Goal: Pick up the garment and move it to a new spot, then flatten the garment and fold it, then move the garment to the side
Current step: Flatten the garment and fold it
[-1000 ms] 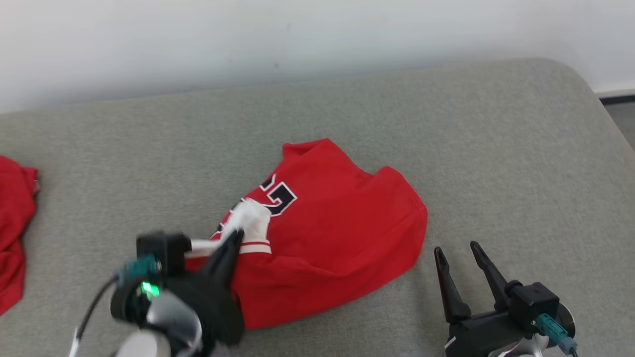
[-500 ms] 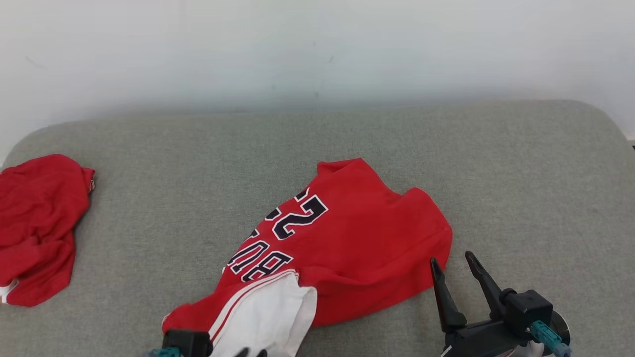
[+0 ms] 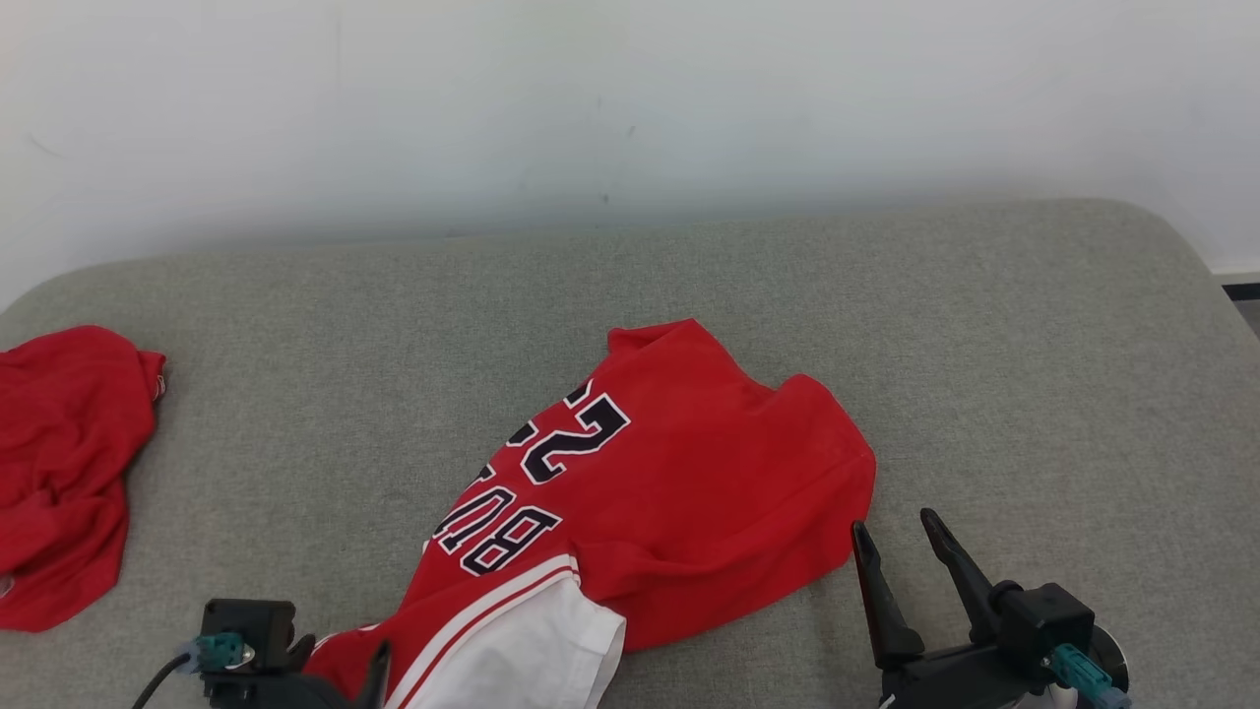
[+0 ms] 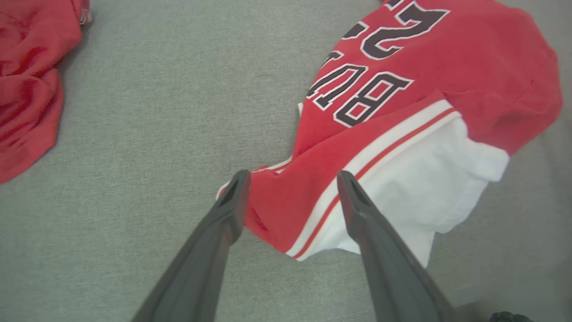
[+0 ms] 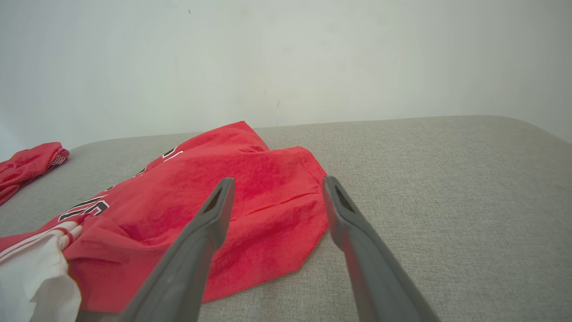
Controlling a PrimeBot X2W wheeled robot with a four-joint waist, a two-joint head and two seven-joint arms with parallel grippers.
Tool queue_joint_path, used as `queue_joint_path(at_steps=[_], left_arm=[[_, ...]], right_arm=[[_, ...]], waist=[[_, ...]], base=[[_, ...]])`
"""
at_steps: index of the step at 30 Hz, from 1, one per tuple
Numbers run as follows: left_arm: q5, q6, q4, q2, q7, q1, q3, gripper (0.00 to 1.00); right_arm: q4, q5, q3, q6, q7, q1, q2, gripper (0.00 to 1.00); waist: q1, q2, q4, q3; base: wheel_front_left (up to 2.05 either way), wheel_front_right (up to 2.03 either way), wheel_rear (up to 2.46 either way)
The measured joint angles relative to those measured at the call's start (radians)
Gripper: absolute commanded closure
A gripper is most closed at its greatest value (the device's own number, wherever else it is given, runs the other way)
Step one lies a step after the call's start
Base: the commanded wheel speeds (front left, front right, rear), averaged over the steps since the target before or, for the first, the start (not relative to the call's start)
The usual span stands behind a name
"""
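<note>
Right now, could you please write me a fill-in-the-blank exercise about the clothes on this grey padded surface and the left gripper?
The red jersey with dark letters lies on a ___ padded surface.
The left gripper has its jaws ___.
The crumpled red cloth lies on the robot's ___ side of the jersey.
The jersey's folded-back flap is ___.
Missing words: grey; open; left; white.

I see the red shirt [image 3: 689, 463] lying down, bunched up and not flat. It has dark letters and numbers with white edges, upside down to me, and a white part with red stripes. Its near red corner sits between the two jaws of my left gripper [image 4: 291, 175]. Its other end lies just in front of the jaws of my right gripper [image 5: 278, 180].
</note>
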Motion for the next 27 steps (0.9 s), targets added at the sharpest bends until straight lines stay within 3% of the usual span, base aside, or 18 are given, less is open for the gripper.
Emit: queue_joint_path(at_steps=[2,12,13,14,18,27], left_arm=[[0.026,0.003,0.054,0.019,0.002,-0.018,-0.001,0.00],[0.006,-0.030,0.277,-0.002,-0.051,-0.084,-0.003,0.00],[0.005,-0.035,0.291,-0.005,-0.058,-0.089,-0.004,0.36],[0.003,-0.039,0.303,-0.008,-0.062,-0.096,-0.005,1.00],[-0.010,-0.059,0.361,-0.018,-0.114,-0.158,-0.003,1.00],[0.072,-0.090,0.519,-0.021,-0.273,-0.388,-0.020,1.00]], right_arm=[[0.000,0.000,0.003,0.000,0.000,-0.002,0.000,0.00],[-0.012,0.002,0.006,0.000,0.000,-0.022,-0.001,0.00],[-0.012,0.002,0.005,0.000,0.000,-0.023,-0.002,0.00],[-0.013,0.002,0.004,0.000,0.000,-0.023,-0.002,0.00],[-0.018,0.001,0.004,0.000,0.000,-0.041,-0.003,0.00],[-0.025,0.000,0.013,0.000,-0.001,-0.076,-0.002,0.00]], waist=[[0.0000,0.0000,-0.004,0.005],[0.0001,0.0001,-0.023,0.042],[0.0001,0.0001,-0.025,0.046],[0.0001,0.0001,-0.027,0.049],[0.0002,0.0001,-0.036,0.069],[0.0002,0.0001,-0.074,0.117]], base=[[0.00,0.00,0.00],[0.00,0.00,0.00],[0.00,0.00,0.00],[0.00,0.00,0.00],[0.00,0.00,0.00],[0.00,0.00,0.00]])
